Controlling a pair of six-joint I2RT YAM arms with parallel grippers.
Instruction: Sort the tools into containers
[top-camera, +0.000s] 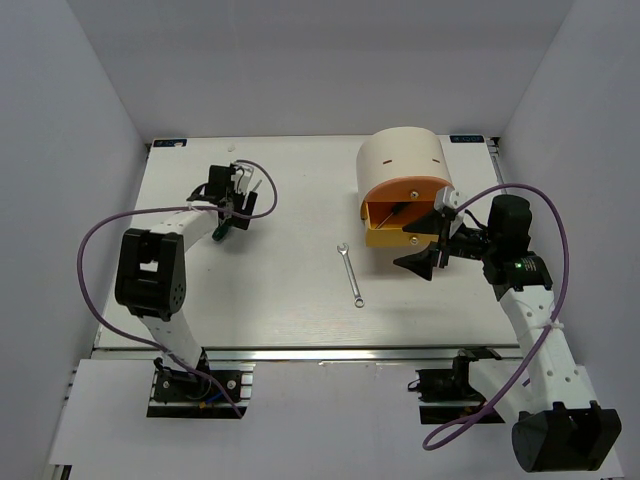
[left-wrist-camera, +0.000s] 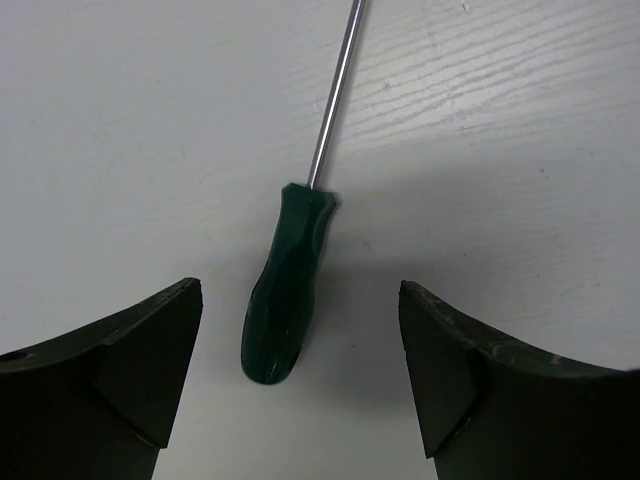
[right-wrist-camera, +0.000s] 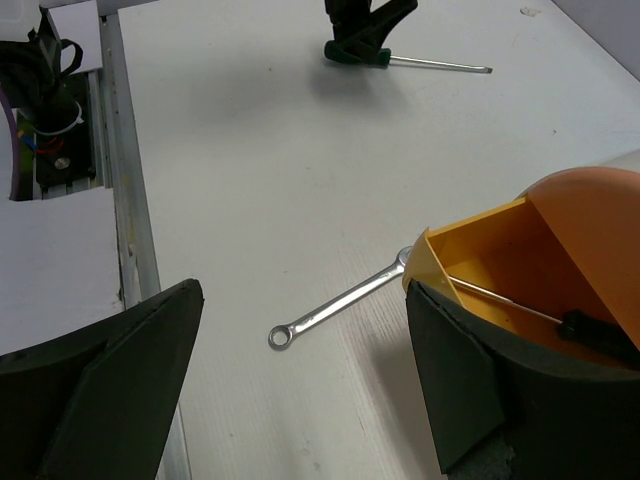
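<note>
Straddling screwdriver (left-wrist-camera: 286, 292), left gripper (left-wrist-camera: 300, 300) spread, wrench (top-camera: 350, 275) apart

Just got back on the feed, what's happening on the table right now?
The left gripper is open over a green-handled screwdriver lying on the table, a finger on either side of its handle, not yet closed. The right gripper is open and empty beside the orange drawer of the beige drum box, which holds a dark-handled screwdriver. A silver wrench lies loose mid-table.

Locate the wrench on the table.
In the top view, the wrench lies flat near the middle of the table, just left of the open drawer.
</note>
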